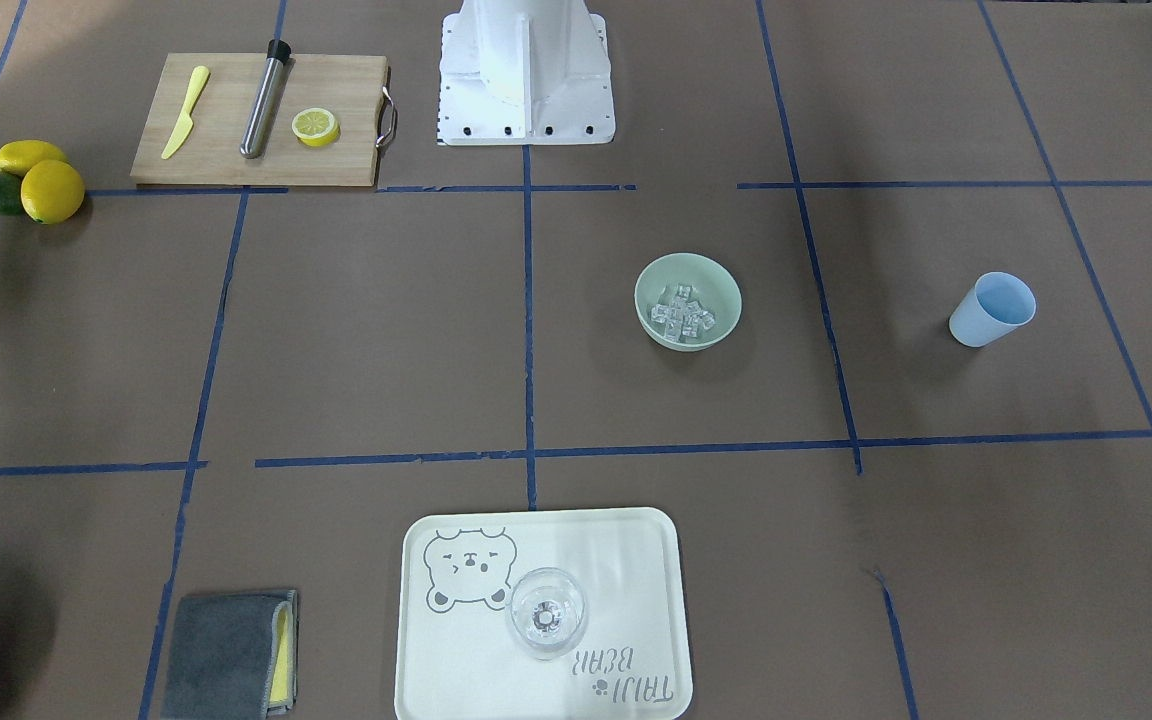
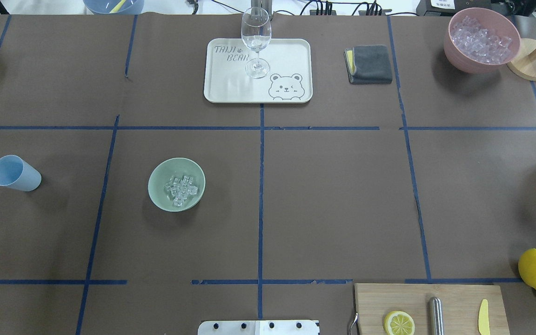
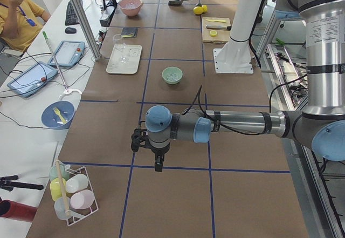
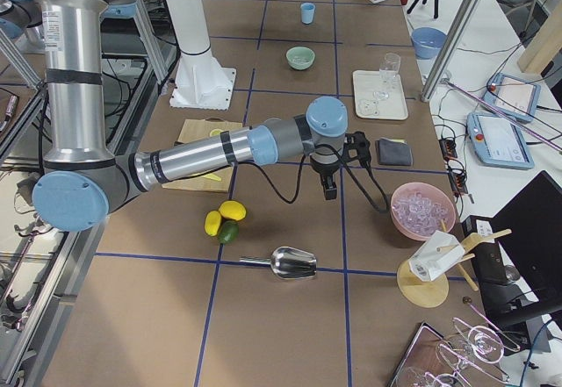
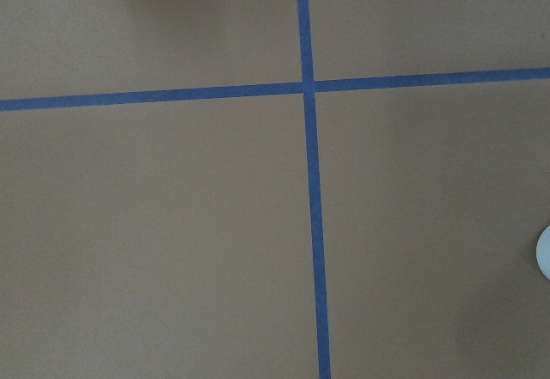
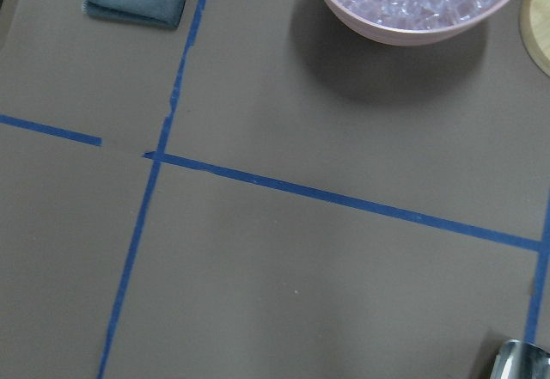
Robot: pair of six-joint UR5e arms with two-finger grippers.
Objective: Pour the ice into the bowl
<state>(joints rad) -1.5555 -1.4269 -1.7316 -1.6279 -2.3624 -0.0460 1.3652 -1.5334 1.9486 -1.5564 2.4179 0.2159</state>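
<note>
The pale mint-green bowl (image 1: 711,279) stands upright on the brown table with several clear ice cubes (image 1: 681,315) in it; it also shows in the overhead view (image 2: 162,174) with the ice (image 2: 181,189). The light blue cup (image 1: 992,309) stands empty and apart from the bowl, at the far left in the overhead view (image 2: 15,173). My left gripper (image 3: 157,164) hangs over bare table well away from the bowl, and I cannot tell whether it is open. My right gripper (image 4: 329,189) hangs near the pink container (image 4: 423,211), and I cannot tell its state either.
A pink container (image 2: 481,39) full of ice is at the back right, with a metal scoop (image 4: 285,263) lying nearby. A tray (image 2: 291,56) holds a clear glass (image 2: 256,42). A grey cloth (image 2: 370,64), a cutting board (image 1: 256,120) and lemons (image 1: 41,180) lie near the edges.
</note>
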